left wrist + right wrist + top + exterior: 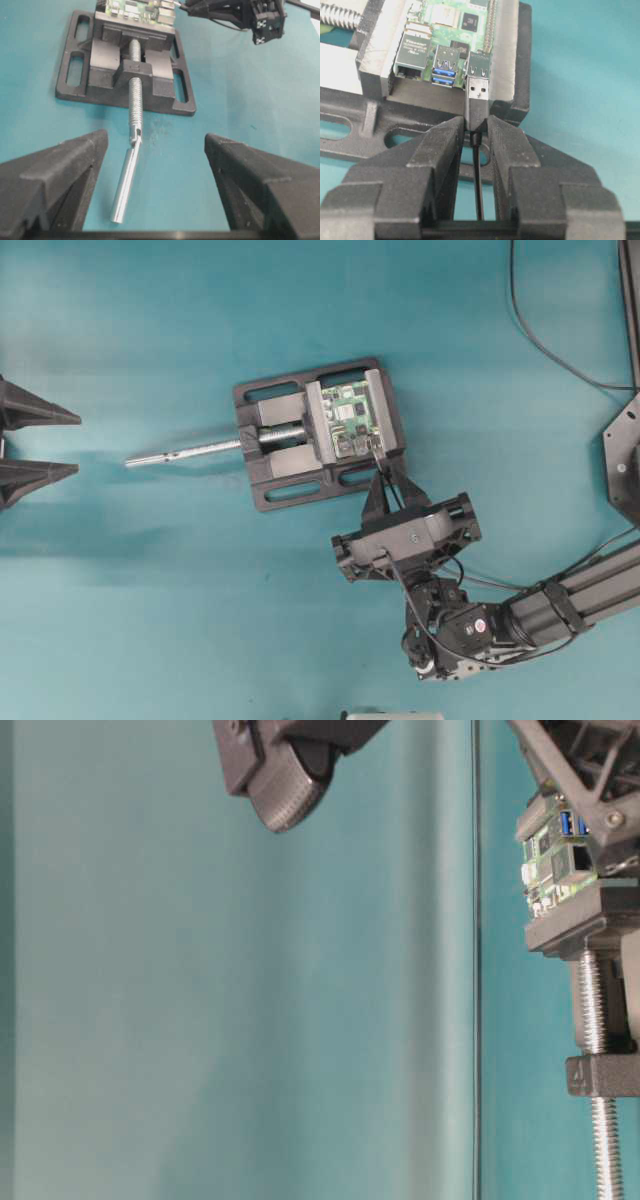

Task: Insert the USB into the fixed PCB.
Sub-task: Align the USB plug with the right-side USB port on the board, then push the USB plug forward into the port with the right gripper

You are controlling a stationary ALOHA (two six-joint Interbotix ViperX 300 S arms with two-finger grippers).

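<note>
The green fixed PCB [445, 25] is clamped in a black vise [515, 60] at mid-table [352, 420]. My right gripper [476, 125] is shut on the USB [477, 92], a dark plug with a silvery tip. The tip points at the PCB's rightmost port, its end at the port's mouth, and most of the metal still shows. The plug's thin black cable [478, 185] runs back between the fingers. From overhead, the right gripper [383, 472] reaches the PCB's near edge. My left gripper [45, 445] stands wide open at the far left, holding nothing [156, 150].
The vise's steel screw rod [185, 451] sticks out left toward the left gripper, its handle [127, 180] lying between the open fingers' line of sight. A thicker black cable [540, 330] curves across the back right. The arm base [625, 455] stands at the right edge.
</note>
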